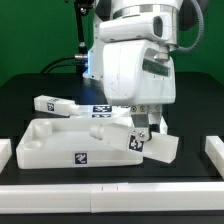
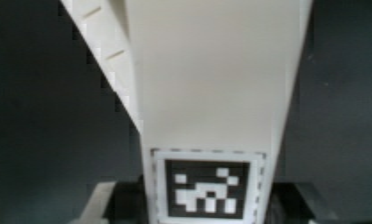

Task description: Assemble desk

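Exterior view: the bulky white robot arm fills the middle and hides much of the black worktop behind it. Its claw is clamped on a white square-post plastic leg, which is tilted at the exterior view's right end of the large white plastic tray-like tabletop lying in front; contact between them cannot be made out. A second white leg lies behind the tabletop. White border rails are cut off at the edges.

Wrist view: the gripped leg runs away from the dark, blurred fingers. Its black-and-white tag shows a pattern, no readable writing
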Robot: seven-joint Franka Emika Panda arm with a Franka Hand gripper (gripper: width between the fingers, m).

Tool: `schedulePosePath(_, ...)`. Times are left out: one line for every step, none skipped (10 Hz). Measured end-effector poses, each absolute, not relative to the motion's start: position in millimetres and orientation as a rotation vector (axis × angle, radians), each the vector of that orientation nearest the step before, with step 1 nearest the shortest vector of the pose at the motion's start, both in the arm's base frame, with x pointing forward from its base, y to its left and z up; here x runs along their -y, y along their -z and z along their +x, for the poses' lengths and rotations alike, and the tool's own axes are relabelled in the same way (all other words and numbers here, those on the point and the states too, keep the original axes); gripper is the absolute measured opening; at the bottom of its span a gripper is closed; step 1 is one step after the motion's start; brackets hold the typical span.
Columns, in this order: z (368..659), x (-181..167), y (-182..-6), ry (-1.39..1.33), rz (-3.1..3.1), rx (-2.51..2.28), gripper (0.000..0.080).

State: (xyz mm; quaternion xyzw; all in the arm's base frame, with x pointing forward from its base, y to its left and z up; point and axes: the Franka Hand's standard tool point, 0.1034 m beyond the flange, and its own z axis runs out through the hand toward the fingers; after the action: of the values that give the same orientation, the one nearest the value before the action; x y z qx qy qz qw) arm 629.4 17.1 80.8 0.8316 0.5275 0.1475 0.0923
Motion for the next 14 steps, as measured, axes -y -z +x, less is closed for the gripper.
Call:
schedulePosePath(629.4,-17.3,-80.9,-0.438,2.469,-1.567,0.0288)
schedulePosePath(629.0,-19.7,-82.7,-0.458,2.529,-1.483,0.0288)
schedulePosePath(621.2,-30.8,-89.8,-0.486,2.648,-1.312,0.0288)
schedulePosePath(607.1,-40.6,-96.9,-0.496,2.734,-1.185,0.0288)
schedulePosePath(593.8,-54.2,-101.2,-0.502,2.820,-1.050,0.0288)
schedulePosePath(591.4,-65.5,-108.2,-0.492,2.866,-0.984,0.0288)
schedulePosePath(592.0,-66.0,-110.3,-0.488,2.879,-0.965,0.0288)
schedulePosePath(591.3,-64.5,-108.1,-0.483,2.878,-0.970,0.0288)
schedulePosePath(591.2,-65.0,-108.1,-0.482,2.878,-0.971,0.0288)
schedulePosePath(591.2,-65.0,-108.0,-0.482,2.878,-0.971,0.0288)
schedulePosePath(589.7,-66.8,-107.5,-0.481,2.884,-0.962,0.0288)
schedulePosePath(576.9,-81.5,-109.4,-0.513,2.982,-0.740,0.0288)
schedulePosePath(553.8,-99.4,-108.7,-0.543,3.026,-0.642,0.0288)
schedulePosePath(538.2,-101.2,-108.4,-0.481,3.096,-0.491,0.0288)
